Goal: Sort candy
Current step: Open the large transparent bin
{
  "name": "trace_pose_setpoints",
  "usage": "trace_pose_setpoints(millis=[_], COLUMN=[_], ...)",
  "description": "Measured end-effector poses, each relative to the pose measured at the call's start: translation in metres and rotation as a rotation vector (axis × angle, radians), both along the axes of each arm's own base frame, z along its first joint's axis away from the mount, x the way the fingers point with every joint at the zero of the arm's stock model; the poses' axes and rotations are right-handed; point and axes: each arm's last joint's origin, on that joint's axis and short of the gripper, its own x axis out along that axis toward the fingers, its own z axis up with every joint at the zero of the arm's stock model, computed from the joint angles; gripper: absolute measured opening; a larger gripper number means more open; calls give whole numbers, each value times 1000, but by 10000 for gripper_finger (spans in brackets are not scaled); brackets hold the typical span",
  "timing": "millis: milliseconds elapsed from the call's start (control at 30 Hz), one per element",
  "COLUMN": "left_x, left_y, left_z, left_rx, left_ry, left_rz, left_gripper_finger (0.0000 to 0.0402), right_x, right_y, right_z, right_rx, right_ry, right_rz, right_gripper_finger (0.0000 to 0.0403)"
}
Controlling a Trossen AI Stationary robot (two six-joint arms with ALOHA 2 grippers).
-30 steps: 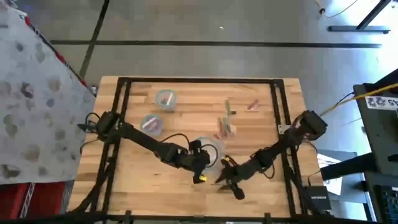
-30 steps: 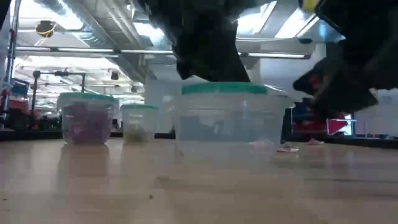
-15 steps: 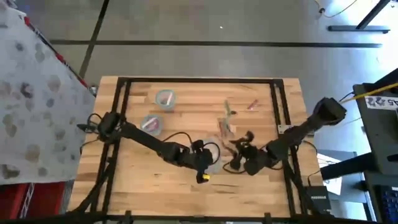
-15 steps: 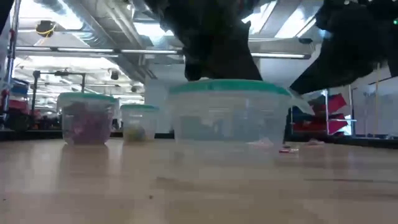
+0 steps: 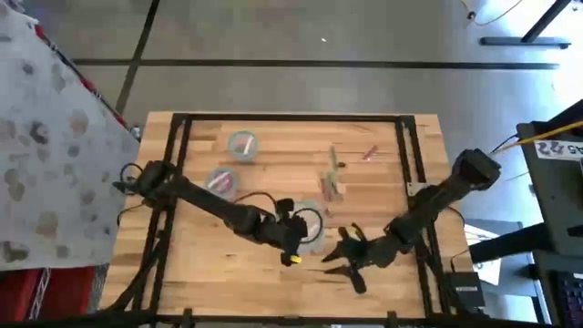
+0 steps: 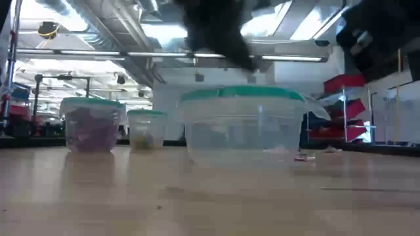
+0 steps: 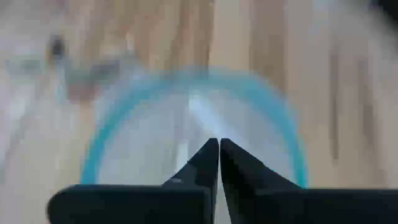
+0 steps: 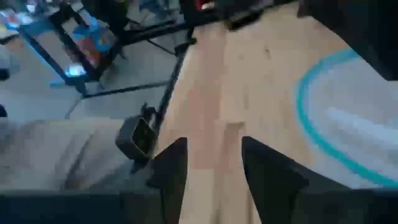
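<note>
Three clear bowls with pale teal rims stood on the wooden surface point(image 5: 200, 255). The nearest bowl point(image 6: 243, 124) held nothing that could be made out through its wall (only a faint pinkish trace low at one side). Of the two farther ones, one bowl point(image 6: 90, 124) was filled with magenta-purple candy point(image 6: 88, 134), and the smaller-looking bowl point(image 6: 147, 129) held a little heap of pale greenish pieces point(image 6: 143, 139).

From above, loose candy point(image 5: 333, 182) lay scattered on the surface beyond the nearest bowl, with a reddish piece point(image 5: 369, 153) well apart toward the far right.

The left gripper point(image 7: 219, 163) hung directly over the nearest bowl with its fingers pressed together, nothing between them. The right gripper point(image 8: 210, 165) stood just beside that bowl's rim, fingers parted with bare wood between them, holding nothing.
</note>
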Motion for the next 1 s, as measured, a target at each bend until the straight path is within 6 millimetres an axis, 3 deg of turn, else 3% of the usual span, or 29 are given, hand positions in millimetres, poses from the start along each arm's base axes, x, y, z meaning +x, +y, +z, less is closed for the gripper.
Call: trace_pose_setpoints(millis=[200,433,600,800,1000], left_x=[-3,-5,-2,-9,-26], left_y=[-2,-16,-17,-18,-23], left_z=[-10,-6,-4,12,12], left_rx=[-83,-102,-101,-75,-58], left_ry=[51,29,-13,-45,66], left_rz=[16,-16,-23,-25,-3], left_gripper_finger=[0,0,0,0,0], right_x=[21,17,17,25,43], right_y=[-10,-22,-19,-9,-17], right_z=[-18,16,21,-13,-48], right_rx=[-103,-306,-320,-203,-184], right_ry=[156,258,305,175,201], right_rz=[-173,-397,-257,-92,-58], right_gripper_finger=[140,140,140,140,140])
